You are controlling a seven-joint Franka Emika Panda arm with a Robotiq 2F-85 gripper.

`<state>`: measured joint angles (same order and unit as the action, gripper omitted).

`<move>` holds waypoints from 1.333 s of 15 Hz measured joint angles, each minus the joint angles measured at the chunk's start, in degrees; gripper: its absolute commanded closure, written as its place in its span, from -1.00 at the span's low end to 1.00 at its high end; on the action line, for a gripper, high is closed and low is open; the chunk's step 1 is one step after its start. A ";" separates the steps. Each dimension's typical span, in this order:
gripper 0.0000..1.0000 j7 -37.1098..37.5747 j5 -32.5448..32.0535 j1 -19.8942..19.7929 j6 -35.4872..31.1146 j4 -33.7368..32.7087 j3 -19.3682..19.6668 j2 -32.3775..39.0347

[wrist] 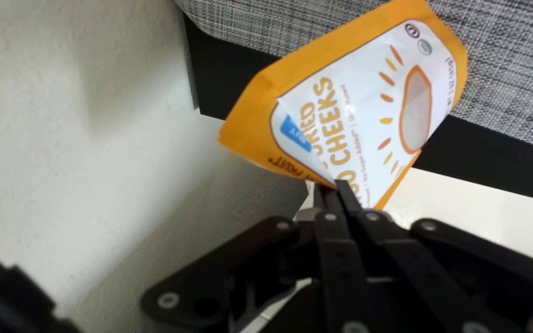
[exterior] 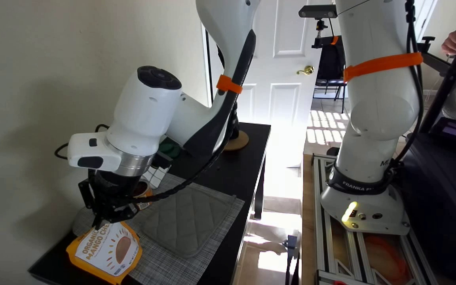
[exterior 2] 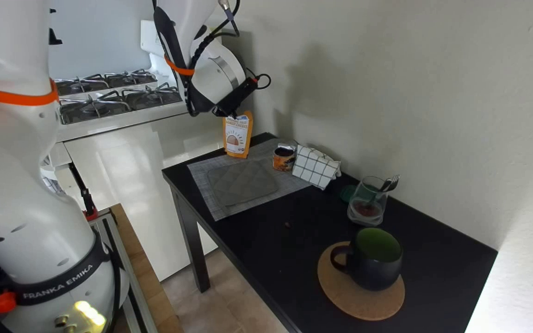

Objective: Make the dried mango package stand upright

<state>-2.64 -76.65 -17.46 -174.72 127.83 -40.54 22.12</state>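
Pinching the pouch (wrist: 368, 111) by its creased top in the tightly closed gripper (wrist: 337, 188); roughly upright at the edge of the mat (wrist: 511, 74), though cannot tell whether touching down. Likely light, soft, inclined to buckle: best held across the probably stiffer top seam.

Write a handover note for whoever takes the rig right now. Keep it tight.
Gripper: shut on the dried mango package near its top; the pouch is bent at the fingertips.
Where: the package looks roughly upright in an exterior view, its lower end by an edge of the gray woven placemat on the black table. Whether its base bears on anything, I can't tell.
Done: package gripped and near upright.
Left: it does not yet stand by itself. Probably seat the base, then open slowly; the bent top suggests it could tip or slump.
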 measured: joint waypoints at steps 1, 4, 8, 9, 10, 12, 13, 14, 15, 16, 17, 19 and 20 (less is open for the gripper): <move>0.99 -0.85 1.06 -0.77 -0.43 0.37 -0.50 -0.01; 0.99 -3.04 3.66 -3.00 -0.66 1.31 -2.38 -0.13; 0.17 -9.80 11.35 -8.02 -0.14 4.55 -8.25 -0.48; 0.02 -11.50 13.64 -9.75 0.34 5.58 -10.35 -0.68; -0.12 -13.16 16.12 -11.77 1.20 6.60 -12.88 -0.98; -0.42 -16.05 21.14 -16.60 2.96 8.20 -18.68 -1.84; -0.56 -17.20 23.66 -19.51 3.71 8.62 -21.99 -2.41; -0.72 -17.86 25.89 -22.66 3.80 8.70 -25.41 -3.15; -0.87 -18.20 27.75 -25.96 3.79 8.54 -28.88 -3.89; -0.99 -18.29 29.24 -29.46 3.66 8.27 -32.44 -4.66; -1.00 -18.29 30.35 -33.15 3.41 7.85 -36.08 -5.39; -1.00 -18.32 31.69 -41.38 4.24 6.86 -43.99 -6.09; -1.00 -18.80 31.84 -45.83 6.20 6.37 -48.14 -5.84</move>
<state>-21.45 -44.81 -63.28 -168.52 134.20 -88.68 16.28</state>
